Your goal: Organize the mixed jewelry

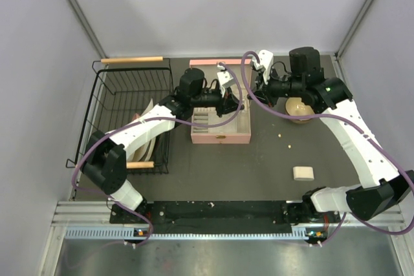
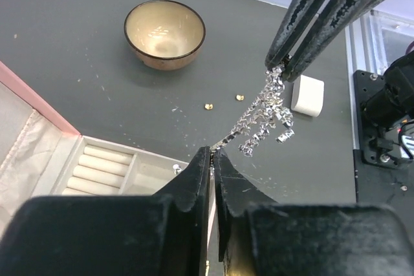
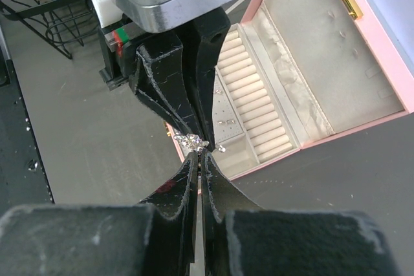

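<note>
Here, the left gripper (image 2: 212,153) and right gripper (image 2: 284,66) each clamp the silvery chain (image 2: 262,116), strung in the air between them toward 1 o'clock, beside the pink box (image 3: 323,63). Part the ends slowly, so kinks loosen rather than snap. The chain is thin and bright, curled in loops near the right fingers. Two tiny beads (image 2: 208,105) lie at its 10 o'clock.

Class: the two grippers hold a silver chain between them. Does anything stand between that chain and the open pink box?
Nothing visible does. The chain hangs in the air, pinched between the left gripper and the right gripper. The pink box lies close beside them with its lid raised.
</note>
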Tool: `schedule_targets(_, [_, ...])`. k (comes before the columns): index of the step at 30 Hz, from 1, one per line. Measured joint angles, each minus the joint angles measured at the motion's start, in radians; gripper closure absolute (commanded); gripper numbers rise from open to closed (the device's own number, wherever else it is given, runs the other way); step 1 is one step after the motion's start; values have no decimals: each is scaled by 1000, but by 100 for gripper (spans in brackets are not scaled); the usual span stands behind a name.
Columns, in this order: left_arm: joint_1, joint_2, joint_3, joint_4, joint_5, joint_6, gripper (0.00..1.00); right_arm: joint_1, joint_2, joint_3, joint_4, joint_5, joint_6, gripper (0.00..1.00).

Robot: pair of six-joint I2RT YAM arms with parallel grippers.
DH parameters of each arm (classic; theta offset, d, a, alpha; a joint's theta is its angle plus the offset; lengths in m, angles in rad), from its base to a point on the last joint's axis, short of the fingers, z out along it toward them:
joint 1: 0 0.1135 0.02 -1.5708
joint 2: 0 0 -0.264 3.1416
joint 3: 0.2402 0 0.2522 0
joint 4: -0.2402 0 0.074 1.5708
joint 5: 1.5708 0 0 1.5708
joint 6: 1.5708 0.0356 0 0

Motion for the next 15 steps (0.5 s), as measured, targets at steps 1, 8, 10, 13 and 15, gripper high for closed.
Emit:
schedule_targets(1, [0,0,0,-1,0,1,100,0,0,0,0,1,0,100])
schedule_targets(8, [0,0,0,-9,-8,21,100,0,-1,-16,8,28,-6,100])
schedule_targets(10, [3,0,0,-11,-16,22,100,0,-1,-31,11,45,-8,100])
schedule_targets(13, [13,-2,0,-17,-25,22,100,0,0,-47,21,74,-10,100])
schedule_targets(15, [21,-5,0,-19,-28,22,100,0,5,-53,31,92,-10,100])
